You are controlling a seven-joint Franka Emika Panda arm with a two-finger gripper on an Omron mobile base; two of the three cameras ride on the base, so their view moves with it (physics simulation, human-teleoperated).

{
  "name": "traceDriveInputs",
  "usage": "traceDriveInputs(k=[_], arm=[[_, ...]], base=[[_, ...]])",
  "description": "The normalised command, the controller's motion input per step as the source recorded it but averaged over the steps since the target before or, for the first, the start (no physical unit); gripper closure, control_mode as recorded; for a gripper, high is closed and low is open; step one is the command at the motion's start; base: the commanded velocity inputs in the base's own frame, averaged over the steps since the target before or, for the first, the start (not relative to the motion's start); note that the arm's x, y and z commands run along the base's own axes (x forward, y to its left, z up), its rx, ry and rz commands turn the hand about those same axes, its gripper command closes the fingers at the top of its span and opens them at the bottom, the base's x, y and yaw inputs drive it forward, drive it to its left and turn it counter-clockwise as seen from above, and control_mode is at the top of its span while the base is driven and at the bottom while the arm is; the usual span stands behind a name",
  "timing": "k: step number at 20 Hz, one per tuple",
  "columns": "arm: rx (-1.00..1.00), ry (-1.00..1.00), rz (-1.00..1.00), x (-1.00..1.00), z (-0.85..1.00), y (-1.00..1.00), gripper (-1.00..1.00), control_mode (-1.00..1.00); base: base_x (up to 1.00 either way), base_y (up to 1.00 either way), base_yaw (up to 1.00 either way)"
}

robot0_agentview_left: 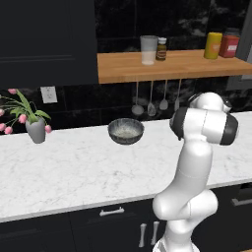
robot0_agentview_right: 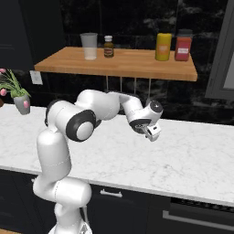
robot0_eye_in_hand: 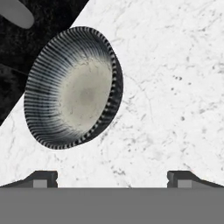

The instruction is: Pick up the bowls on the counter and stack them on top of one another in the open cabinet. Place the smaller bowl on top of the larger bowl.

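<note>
Left base view: nearest you is the arm (robot0_agentview_left: pixel 197 162), rising from the lower right over the black cabinet fronts (robot0_agentview_left: pixel 74 224). Beyond it lies the counter (robot0_agentview_left: pixel 74 167). The bowl (robot0_agentview_left: pixel 126 131) sits upright toward the counter's back edge, below the shelf (robot0_agentview_left: pixel 172 66) and well apart from the vase (robot0_agentview_left: pixel 35 129) at the left. On the shelf stand a cup (robot0_agentview_left: pixel 148 49), a small bottle (robot0_agentview_left: pixel 161 49), a yellow jar (robot0_agentview_left: pixel 213 46) and a red jar (robot0_agentview_left: pixel 229 44). Utensils (robot0_agentview_left: pixel 150 101) hang beneath it.

Right base view: the arm is folded forward, and the gripper (robot0_agentview_right: pixel 152 132) hangs above bare counter, pointing down. You cannot judge the jaws here.

Hand view: the two fingertips (robot0_eye_in_hand: pixel 43 178) stand spread wide apart at the bottom edge, with nothing between them. The bowl lies ahead and off to one side, not between the jaws.

Handling: judge the bowl as rigid, glazed and breakable, of moderate weight. The ribbed outside should give more friction than the smooth pale inside. Take hold at the rim, one finger inside and one outside, on the nearest wall. Centre the gripper over that wall before descending.
</note>
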Motion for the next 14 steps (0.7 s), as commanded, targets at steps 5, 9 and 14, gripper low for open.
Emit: traceDriveInputs(k=[5, 9, 14], arm=[[0.0, 0.0, -0.07, 0.26, -0.07, 0.0, -1.0, -1.0], [-0.01, 0.0, -0.05, 0.25, -0.16, 0.0, -1.0, -1.0], [-0.01, 0.01, -0.03, 0.24, -0.2, 0.0, -1.0, -1.0]], base=[[0.0, 0.0, 0.0], [0.0, 0.0, 0.0], [0.0, 0.0, 0.0]])
